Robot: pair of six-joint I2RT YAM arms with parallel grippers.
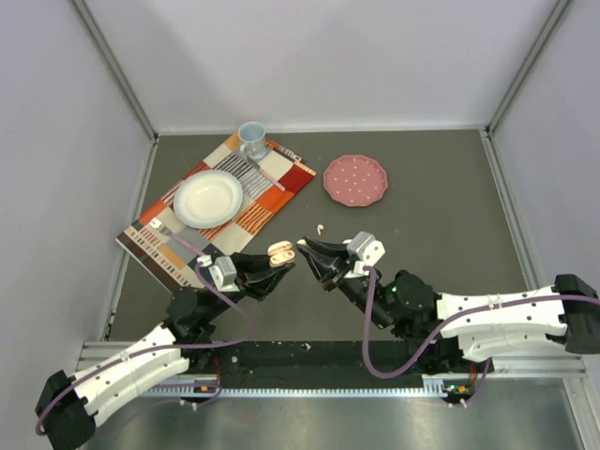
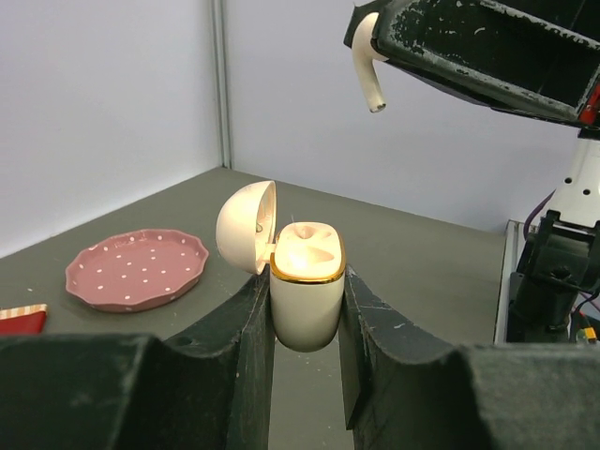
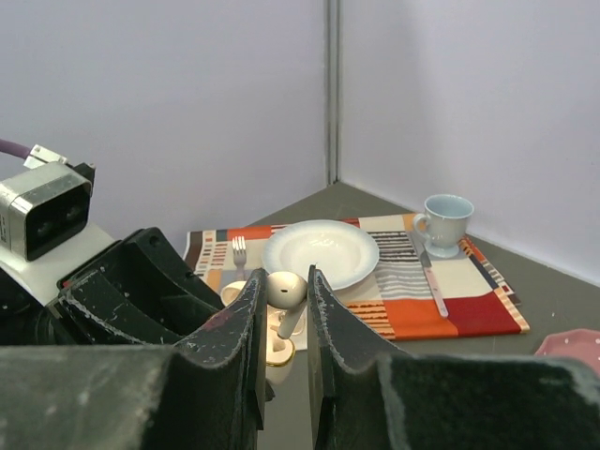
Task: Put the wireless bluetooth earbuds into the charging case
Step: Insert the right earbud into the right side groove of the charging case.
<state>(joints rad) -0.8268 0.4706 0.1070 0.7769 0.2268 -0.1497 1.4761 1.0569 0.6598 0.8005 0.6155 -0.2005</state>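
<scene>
Far left, the placemat (image 1: 159, 246) carries a bowl (image 1: 207, 198), with a cup (image 1: 251, 139) at the bowl's 1 o'clock. On to the left gripper (image 1: 278, 256): it's clamped on the case (image 2: 305, 298), held upright, its lid (image 2: 246, 228) swung open to 9 o'clock in the left wrist view. The right gripper (image 1: 307, 247), at the case's 3 o'clock from above, pinches an earbud (image 2: 367, 66), stem down, above the case and apart from it. A second earbud (image 1: 322, 227) lies on the table (image 1: 422, 206) at that gripper's 1 o'clock, with the pink plate (image 1: 355, 180) beyond it.

Two earbuds (image 2: 370, 70) (image 1: 322, 227), one case (image 2: 305, 300), one bowl (image 1: 208, 198), one plate (image 1: 355, 180), one cup (image 1: 251, 139).
</scene>
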